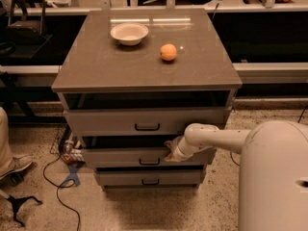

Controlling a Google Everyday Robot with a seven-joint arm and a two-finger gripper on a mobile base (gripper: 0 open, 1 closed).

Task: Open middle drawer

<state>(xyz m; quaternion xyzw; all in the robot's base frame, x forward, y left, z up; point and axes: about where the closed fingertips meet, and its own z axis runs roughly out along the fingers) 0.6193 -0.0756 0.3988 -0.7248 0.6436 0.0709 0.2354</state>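
Note:
The grey cabinet has three drawers. The middle drawer (120,157) is a wide grey panel with a small black bar handle (149,162), and it stands out slightly from the cabinet with a dark gap above it. My gripper (171,149) is at the end of the white arm (216,138), which reaches in from the right. The gripper sits at the top edge of the middle drawer's front, just right of and above the handle. The top drawer (110,121) is pulled out a little, and the bottom drawer (120,178) sits below.
A white bowl (129,33) and an orange (168,52) sit on the cabinet top (96,66). Cables and a blue object (67,177) lie on the floor at the left. My white robot body (274,177) fills the lower right. Dark shelving runs behind.

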